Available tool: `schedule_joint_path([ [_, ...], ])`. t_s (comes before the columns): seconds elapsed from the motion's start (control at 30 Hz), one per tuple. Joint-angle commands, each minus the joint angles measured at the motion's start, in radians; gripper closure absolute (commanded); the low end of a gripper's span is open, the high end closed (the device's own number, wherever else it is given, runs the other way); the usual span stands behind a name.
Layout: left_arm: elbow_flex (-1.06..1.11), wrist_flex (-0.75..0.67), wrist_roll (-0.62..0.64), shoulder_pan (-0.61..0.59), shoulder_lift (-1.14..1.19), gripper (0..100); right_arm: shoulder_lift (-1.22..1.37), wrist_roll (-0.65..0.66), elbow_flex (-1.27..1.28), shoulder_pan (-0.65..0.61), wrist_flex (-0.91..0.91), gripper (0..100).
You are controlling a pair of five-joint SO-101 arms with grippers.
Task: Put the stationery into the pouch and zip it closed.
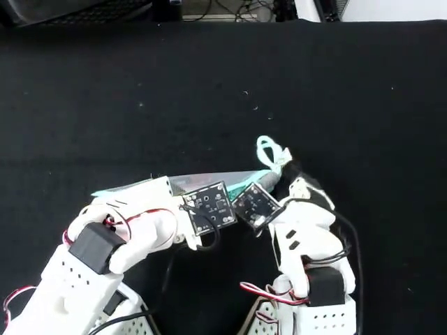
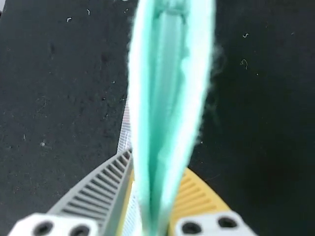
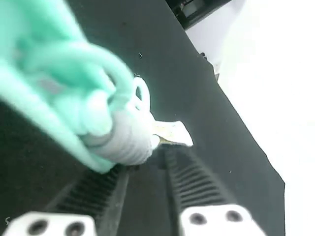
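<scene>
At the left, the white left arm [image 1: 84, 265] comes in from the near left corner of the black cloth-covered tabletop [image 1: 209, 84]. Its left gripper [image 2: 156, 167] is clamped on the flat mint-green pouch with a translucent side [image 1: 216, 176]. In the left wrist view the pouch stands on edge between the grey ribbed finger [image 2: 101, 189] and the yellow ribbed finger [image 2: 194, 194], with both pads pressed against its sides and no gap showing. The pouch's thin mint rim runs straight away from the jaws over the black surface.

In the high view the pouch is a narrow strip in the near half of the tabletop, about midway between the left and right edges and well away from the far edge. It runs from just beside the left arm across to the right arm [image 1: 307, 244].

The right gripper [image 3: 147, 160] sits at the pouch's right end. Its two black ribbed fingers [image 3: 194, 182] are parted by a narrow gap. A pale grey ribbed cylindrical piece [image 3: 129, 142] lies against one fingertip, and I cannot tell whether it is pinched. A small cream tag [image 3: 171, 132] pokes out just beside it.

Farthest right, a thick mint-green cord loop [image 1: 267, 149] curls off the pouch's end toward the far edge and hangs above the cloth.
</scene>
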Motion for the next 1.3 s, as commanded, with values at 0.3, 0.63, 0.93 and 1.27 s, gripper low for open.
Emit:
schedule_joint_path([
  [0.3,-0.117,0.063,0.015,-0.036,0.005,97,-0.036,-0.158,-0.202,-0.146,0.083,98.5],
  [0.63,-0.271,0.061,0.066,-0.036,0.006,91,-0.038,-0.298,-0.236,-0.176,0.084,98.5],
  [0.93,-0.361,0.060,0.147,0.041,0.006,85,-0.038,-0.310,-0.234,-0.176,0.086,98.5],
  [1.27,-0.255,-0.003,0.147,0.021,0.008,93,-0.047,-0.311,-0.223,-0.127,0.118,98.4],
])
